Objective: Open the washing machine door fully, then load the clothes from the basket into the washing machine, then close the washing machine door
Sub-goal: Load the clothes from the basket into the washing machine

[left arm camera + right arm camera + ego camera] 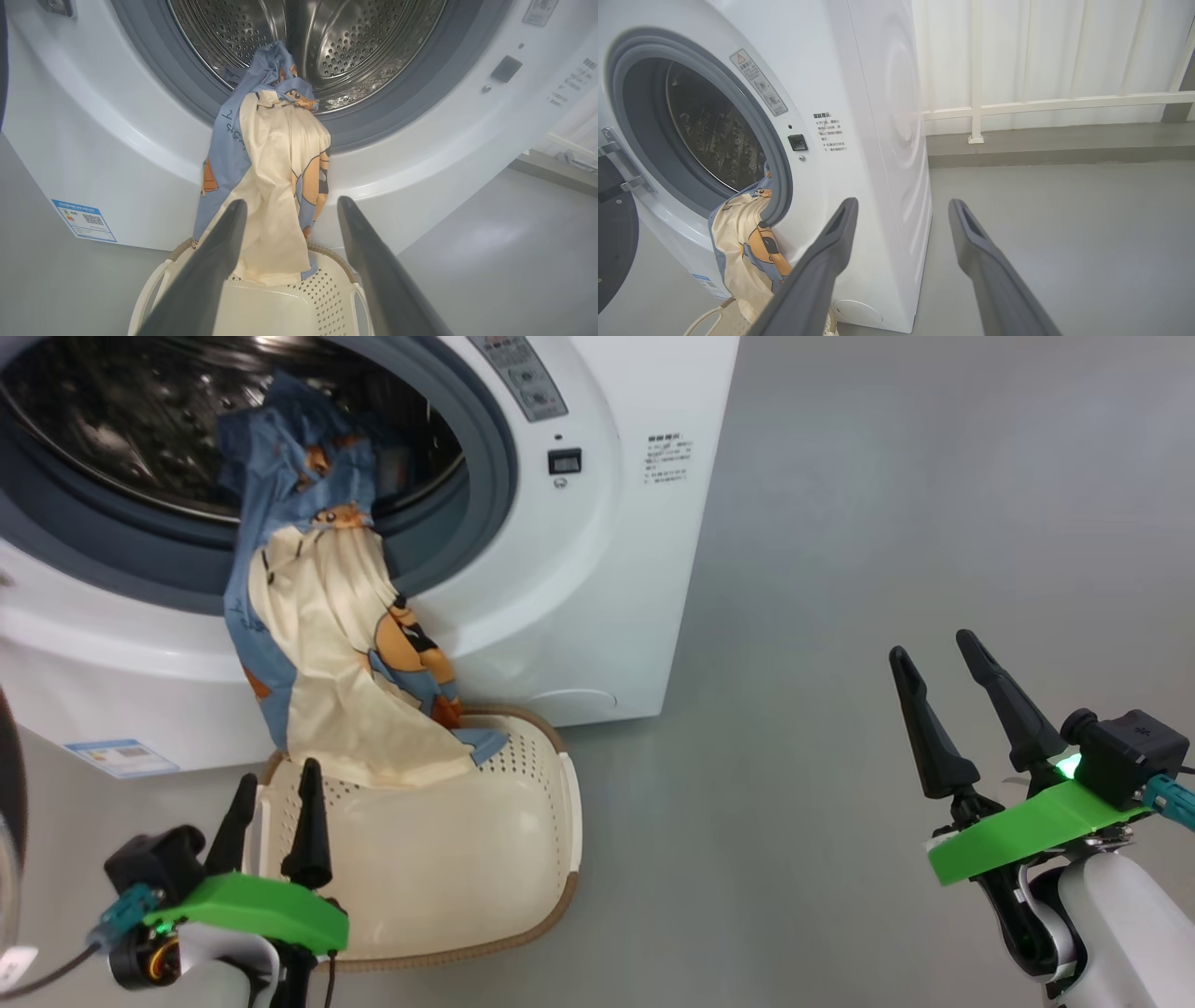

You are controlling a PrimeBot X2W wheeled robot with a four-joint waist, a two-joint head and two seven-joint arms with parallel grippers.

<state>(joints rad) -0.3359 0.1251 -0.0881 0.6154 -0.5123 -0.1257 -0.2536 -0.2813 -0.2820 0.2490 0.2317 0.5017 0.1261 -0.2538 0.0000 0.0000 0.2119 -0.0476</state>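
From washing machine (117, 140) into basket (327, 298) hang clothes (275, 186).

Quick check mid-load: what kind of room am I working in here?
Probably a laundry or utility area, maybe a balcony: a front-loading washing machine stands on a bare grey floor, with a white railing and pale curtain behind it.

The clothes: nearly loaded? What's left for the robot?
Done: the washing machine door stands open. In hand: the clothes hang half in the drum, their lower end trailing into the basket; the left gripper and right gripper are open, holding nothing. Left: push the clothes fully in, then close the door.
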